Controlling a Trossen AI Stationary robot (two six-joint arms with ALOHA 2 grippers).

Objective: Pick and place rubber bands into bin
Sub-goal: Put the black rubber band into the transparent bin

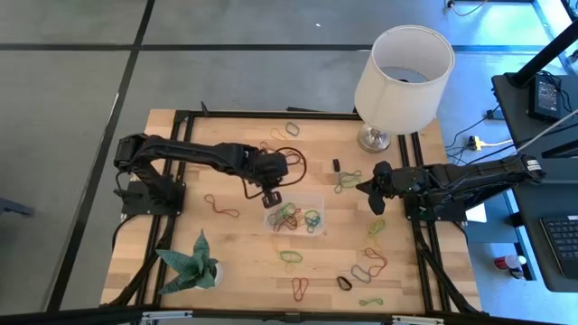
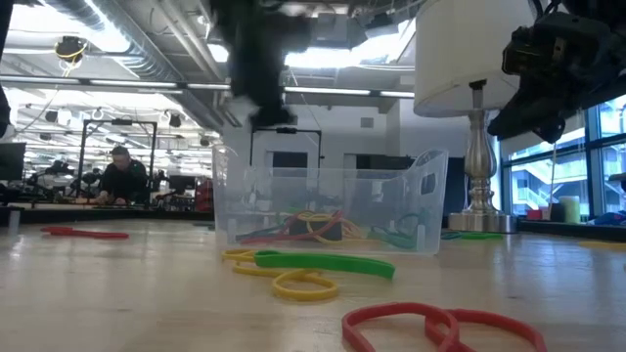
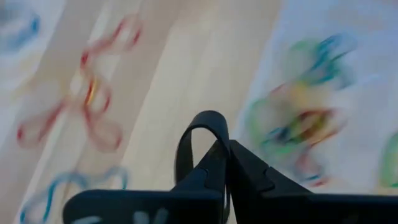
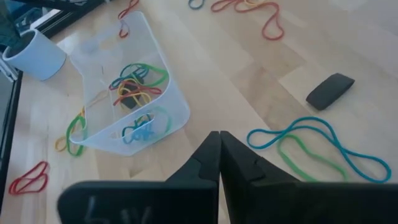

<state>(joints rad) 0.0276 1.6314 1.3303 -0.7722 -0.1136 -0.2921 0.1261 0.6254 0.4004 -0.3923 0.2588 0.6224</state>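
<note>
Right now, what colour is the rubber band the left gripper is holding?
Black. The thin black rubber band loop pinched in the left gripper shows best in the left wrist view.

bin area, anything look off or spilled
Nothing is damaged or tipped: the bin sits flat with a tangle of rubber bands inside. Many more bands lie loose on the table around it, which fits the unfinished sorting. The left gripper, by the bin's edge, pinches a black band; the right gripper waits aside.

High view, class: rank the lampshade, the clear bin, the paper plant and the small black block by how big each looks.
1. Lampshade, though it stands nearer the camera, which enlarges it.
2 and 3. Clear bin and paper plant look alike; no ranking.
4. Black block.
</note>
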